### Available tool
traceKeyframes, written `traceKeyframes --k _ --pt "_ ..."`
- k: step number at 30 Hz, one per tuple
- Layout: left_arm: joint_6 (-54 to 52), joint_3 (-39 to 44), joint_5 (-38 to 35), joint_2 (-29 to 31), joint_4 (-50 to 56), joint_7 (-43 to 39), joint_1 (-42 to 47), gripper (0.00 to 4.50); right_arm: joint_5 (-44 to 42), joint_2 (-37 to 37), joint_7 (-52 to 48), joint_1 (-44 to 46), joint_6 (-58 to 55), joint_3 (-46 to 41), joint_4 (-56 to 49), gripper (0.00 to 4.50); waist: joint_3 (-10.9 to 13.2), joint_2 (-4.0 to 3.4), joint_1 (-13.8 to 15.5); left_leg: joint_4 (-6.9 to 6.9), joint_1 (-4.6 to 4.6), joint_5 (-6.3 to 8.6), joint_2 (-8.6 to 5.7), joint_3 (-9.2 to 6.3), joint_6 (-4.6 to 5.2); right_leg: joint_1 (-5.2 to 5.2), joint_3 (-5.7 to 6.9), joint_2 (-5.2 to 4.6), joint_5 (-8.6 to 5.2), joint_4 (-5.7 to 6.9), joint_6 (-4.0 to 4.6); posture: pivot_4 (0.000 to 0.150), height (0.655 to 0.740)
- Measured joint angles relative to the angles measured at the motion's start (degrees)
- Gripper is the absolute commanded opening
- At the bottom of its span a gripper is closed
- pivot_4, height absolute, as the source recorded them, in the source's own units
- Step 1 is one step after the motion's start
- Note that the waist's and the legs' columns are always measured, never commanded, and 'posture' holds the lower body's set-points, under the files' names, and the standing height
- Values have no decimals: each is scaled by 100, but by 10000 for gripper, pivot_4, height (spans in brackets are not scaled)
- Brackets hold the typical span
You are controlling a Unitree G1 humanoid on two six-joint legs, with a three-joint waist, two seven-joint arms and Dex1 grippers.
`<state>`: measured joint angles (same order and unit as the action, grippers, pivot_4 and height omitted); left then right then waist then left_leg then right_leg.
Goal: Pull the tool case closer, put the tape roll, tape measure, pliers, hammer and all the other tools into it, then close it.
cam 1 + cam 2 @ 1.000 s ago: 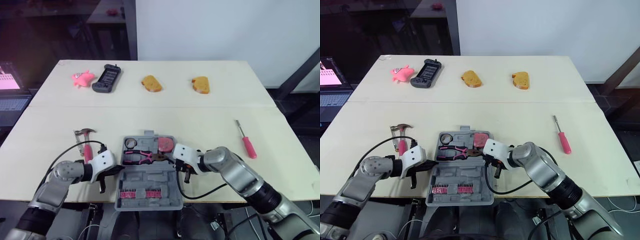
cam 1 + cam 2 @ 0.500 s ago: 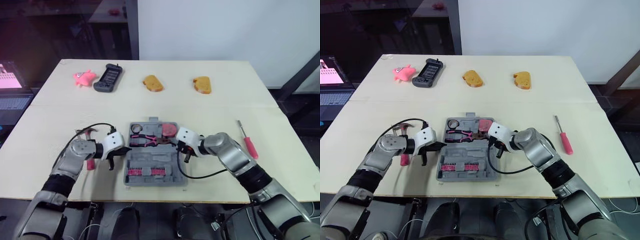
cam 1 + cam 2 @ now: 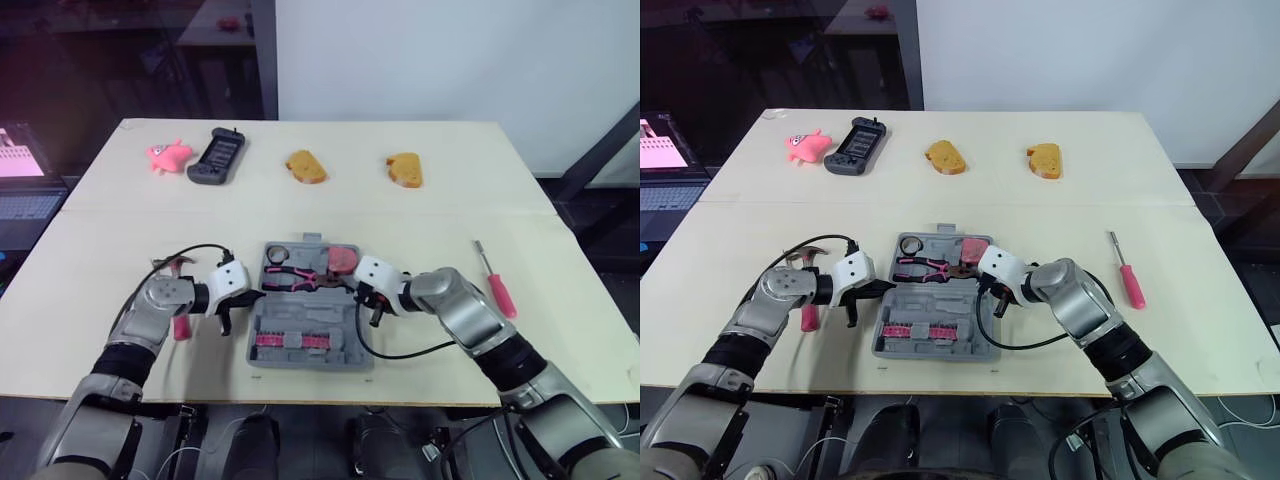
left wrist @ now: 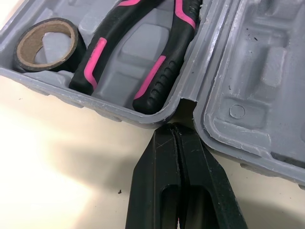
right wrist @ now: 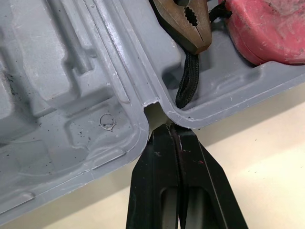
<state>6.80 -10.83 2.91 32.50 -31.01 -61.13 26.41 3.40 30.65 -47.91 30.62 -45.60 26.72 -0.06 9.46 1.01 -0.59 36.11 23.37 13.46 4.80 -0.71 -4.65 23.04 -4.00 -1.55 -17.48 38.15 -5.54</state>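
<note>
Change: tool case [image 3: 355, 345] sits farther in from the front edge of the desk [image 3: 430, 225] than a second ago, both arms with it.
Left arm: forearm low, left pincer [image 4: 176, 131] clenched on nothing, tips at the case's left hinge notch.
Right arm: elbow bent inward, right pincer [image 5: 172, 131] clenched empty at the right hinge notch.
Case: grey, open flat, mid-desk near the front edge; tape roll [image 4: 45, 43], pliers [image 4: 138, 57] and tape measure [image 5: 267, 28] lie in its far half.
Outside: hammer [image 3: 181, 328] under the left arm; screwdriver [image 3: 497, 290] toward the right edge.
</note>
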Motion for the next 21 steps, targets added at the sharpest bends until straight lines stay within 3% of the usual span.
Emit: traceKeyframes --k 21 --pt "-168 99 -89 31 468 31 -374 283 6 19 44 -253 -278 -31 -441 0 -1 -1 -17 -2 -1 1 1 0 1 0 -1 0 -2 0 -2 1500 7400"
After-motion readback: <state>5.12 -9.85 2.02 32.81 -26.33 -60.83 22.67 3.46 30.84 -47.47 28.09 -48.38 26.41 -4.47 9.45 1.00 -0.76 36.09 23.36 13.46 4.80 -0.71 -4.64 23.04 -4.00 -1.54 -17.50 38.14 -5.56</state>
